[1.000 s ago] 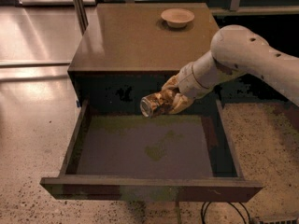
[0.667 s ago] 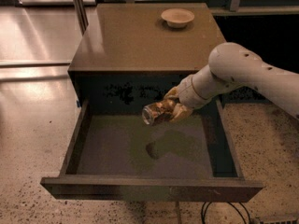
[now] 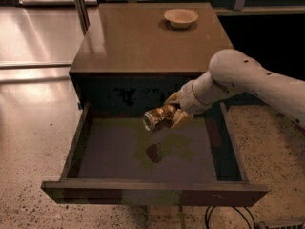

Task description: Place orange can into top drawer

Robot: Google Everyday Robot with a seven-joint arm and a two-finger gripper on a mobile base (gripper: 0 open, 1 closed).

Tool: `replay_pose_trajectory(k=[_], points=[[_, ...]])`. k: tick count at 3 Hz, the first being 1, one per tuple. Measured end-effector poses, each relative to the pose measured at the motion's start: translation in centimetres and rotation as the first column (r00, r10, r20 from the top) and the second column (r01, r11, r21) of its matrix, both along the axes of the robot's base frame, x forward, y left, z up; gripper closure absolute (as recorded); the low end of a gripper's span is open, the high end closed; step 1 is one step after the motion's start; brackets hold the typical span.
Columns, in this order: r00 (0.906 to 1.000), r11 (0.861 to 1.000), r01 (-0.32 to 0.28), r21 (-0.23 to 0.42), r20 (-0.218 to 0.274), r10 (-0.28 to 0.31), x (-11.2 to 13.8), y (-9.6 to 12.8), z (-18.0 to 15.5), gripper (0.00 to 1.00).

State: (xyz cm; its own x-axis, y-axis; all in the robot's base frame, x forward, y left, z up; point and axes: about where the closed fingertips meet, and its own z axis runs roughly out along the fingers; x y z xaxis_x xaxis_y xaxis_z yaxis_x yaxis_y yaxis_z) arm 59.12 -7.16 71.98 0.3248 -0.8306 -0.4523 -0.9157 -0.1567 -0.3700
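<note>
The top drawer is pulled wide open, dark-brown with a flat grey-brown floor. The orange can lies on its side in the air, silver round end pointing left, a short way above the middle of the drawer floor, where it casts a shadow. My gripper reaches in from the right on a white arm and is shut on the can's right part. The fingers are partly hidden by the can.
A shallow beige bowl stands at the back right of the cabinet top. A metal post stands at the back left. Black cables lie on the speckled floor in front of the drawer.
My gripper has carried the can downward, closer to the drawer floor. The can's shadow on the floor has grown clearer. The drawer and bowl have not moved.
</note>
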Motion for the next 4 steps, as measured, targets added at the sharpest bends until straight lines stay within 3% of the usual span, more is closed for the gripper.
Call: replay_pose_trajectory(k=[2,3,4], points=[[0.9927,0.998,0.058,-0.02,-0.105,-0.06,-1.0,-1.1,-8.6,1.0],[0.9779,0.994,0.095,-0.06,-0.181,-0.105,-2.4,-1.8,-12.8,1.0],[0.9779,0.994,0.095,-0.06,-0.181,-0.105,-2.4,-1.8,-12.3,1.0]])
